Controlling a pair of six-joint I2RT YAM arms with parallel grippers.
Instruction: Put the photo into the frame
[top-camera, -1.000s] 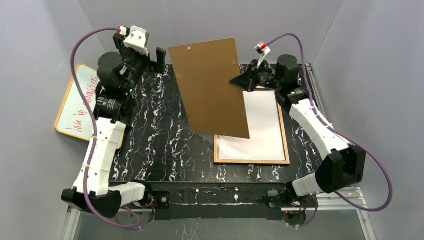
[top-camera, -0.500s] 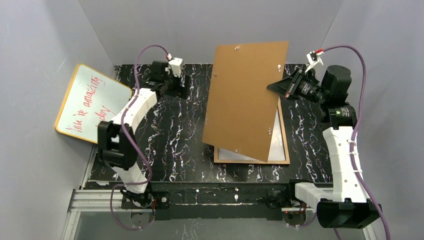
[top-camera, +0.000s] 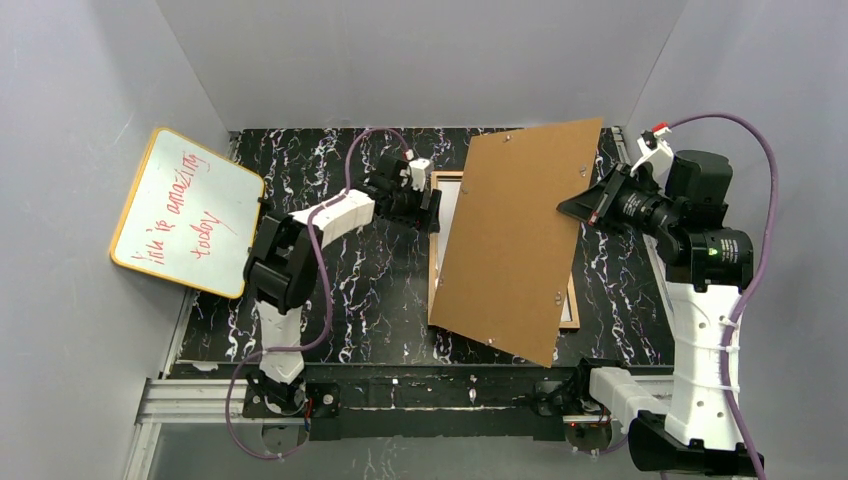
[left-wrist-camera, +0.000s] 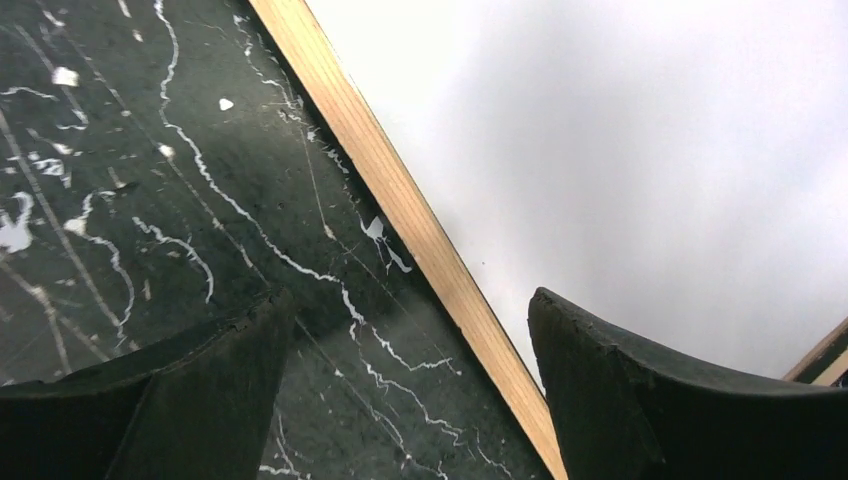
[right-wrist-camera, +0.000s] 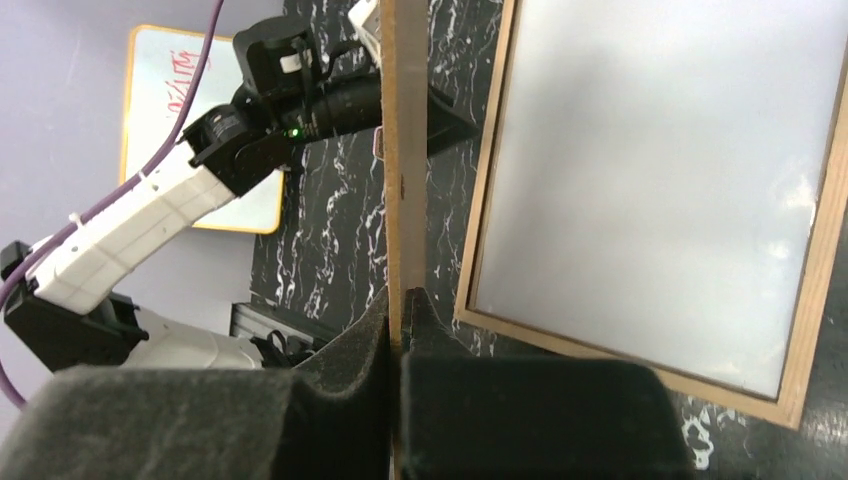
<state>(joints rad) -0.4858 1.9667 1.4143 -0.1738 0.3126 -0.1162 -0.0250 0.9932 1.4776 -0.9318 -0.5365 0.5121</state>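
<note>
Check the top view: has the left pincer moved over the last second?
Yes. The left pincer has swung right and nearer, away from the whiteboard, and now sits open at the left rail of the frame.

My count: one frame (top-camera: 434, 262) on the worktop (top-camera: 340, 280), one brown backing board (top-camera: 515, 240), one yellow-edged whiteboard (top-camera: 188, 212) at left. Two hands: left hand (left-wrist-camera: 410, 310), right hand (right-wrist-camera: 400, 310). One white sheet (right-wrist-camera: 660, 180) inside the frame; can't tell what it is.

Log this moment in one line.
right gripper: shut on board above frame | left gripper: open over frame edge | frame: on table
</note>
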